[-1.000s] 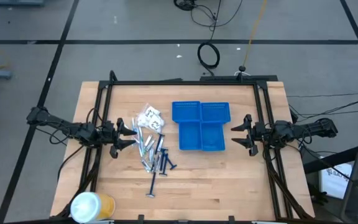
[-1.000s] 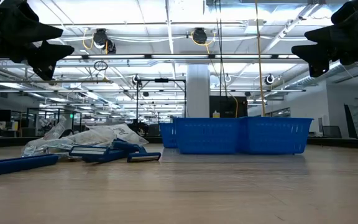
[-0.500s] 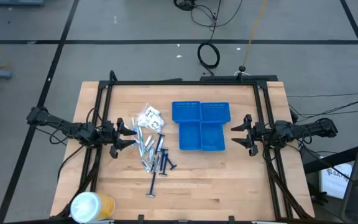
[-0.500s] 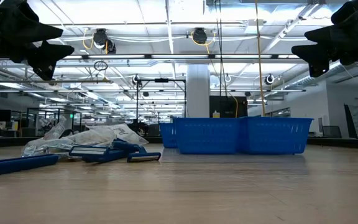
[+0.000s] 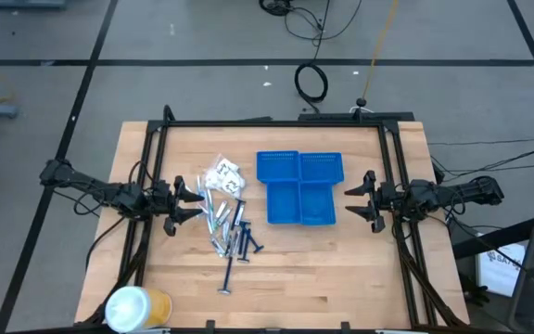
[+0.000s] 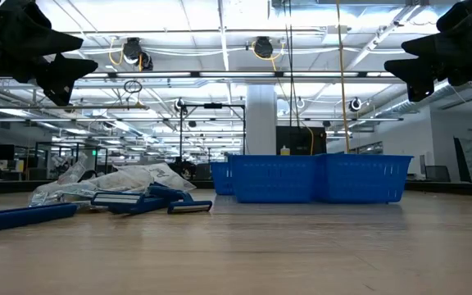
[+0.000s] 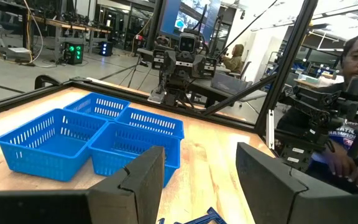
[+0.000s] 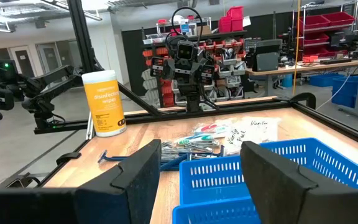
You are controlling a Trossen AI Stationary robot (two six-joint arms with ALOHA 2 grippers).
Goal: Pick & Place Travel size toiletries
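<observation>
The travel size toiletries (image 5: 225, 218) lie in a loose pile on the wooden table, left of the middle: silvery tubes, a crinkly clear-white packet (image 5: 222, 174) at the far end, and dark blue razors (image 6: 150, 201) toward the near side. My left gripper (image 5: 191, 201) hovers open above the table, just left of the pile, pointing level toward it. My right gripper (image 5: 360, 199) hovers open at the right, pointing level at the blue compartment tray (image 5: 300, 188). Nothing is between either pair of fingers (image 7: 143, 180) (image 8: 143, 169).
The blue compartment tray (image 6: 314, 178) stands at the table's middle, right of the pile. A white-and-yellow canister of wipes (image 5: 137, 306) stands at the near left corner. A black frame (image 5: 276, 123) runs around the table. A person (image 7: 353, 93) shows beyond the table in the left wrist view.
</observation>
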